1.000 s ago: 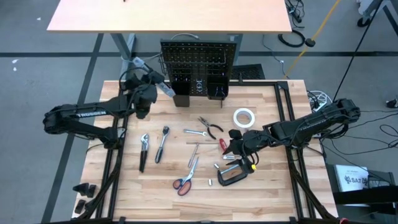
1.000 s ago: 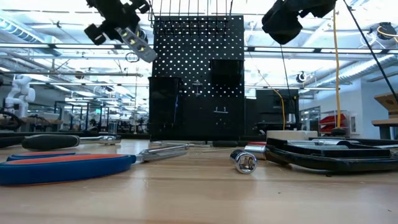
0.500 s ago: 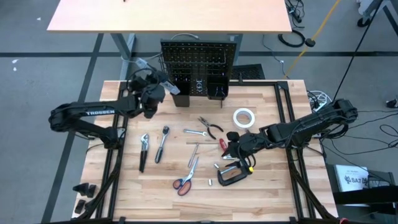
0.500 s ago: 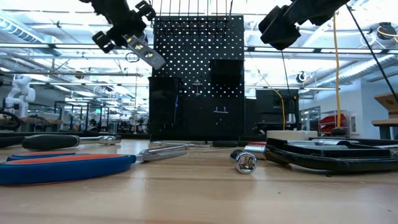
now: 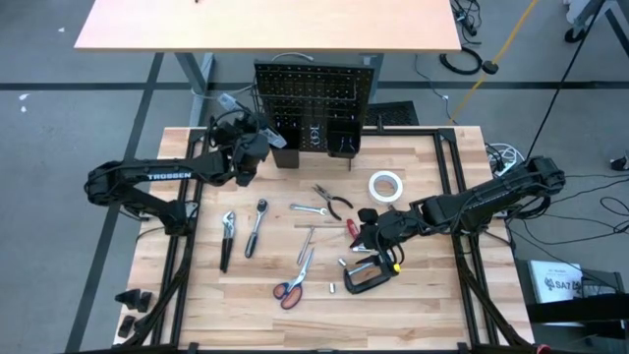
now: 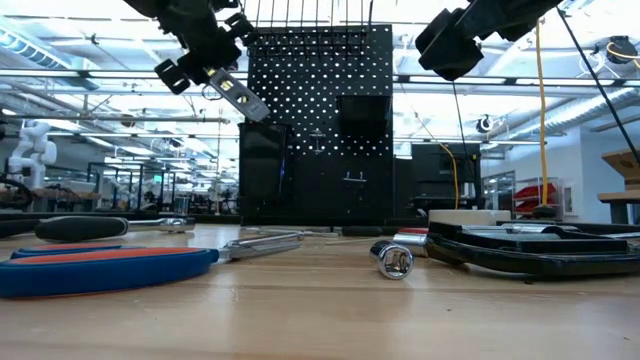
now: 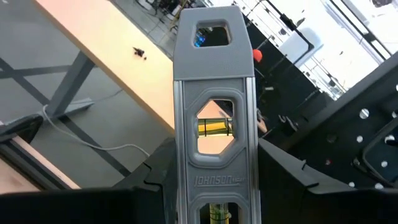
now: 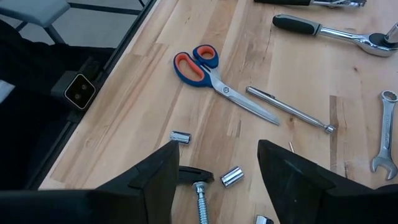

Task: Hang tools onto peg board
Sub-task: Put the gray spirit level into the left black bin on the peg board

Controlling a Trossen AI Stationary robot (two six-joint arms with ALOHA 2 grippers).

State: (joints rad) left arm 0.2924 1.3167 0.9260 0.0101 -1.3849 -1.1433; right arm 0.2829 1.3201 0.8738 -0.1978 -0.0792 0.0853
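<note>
Left claw [image 6: 205,55] clamped on grey level [image 7: 213,118] beside peg board [image 5: 313,98]; bin [image 5: 286,147] contents unclear. Right claw [image 8: 214,174] apart.

Both arms are black and jointed, the left arm [image 5: 147,179] lettered TROSSEN in white.

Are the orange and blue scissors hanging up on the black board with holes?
No, the orange-and-blue-handled scissors lie flat on the wooden table, far from the black pegboard.
</note>
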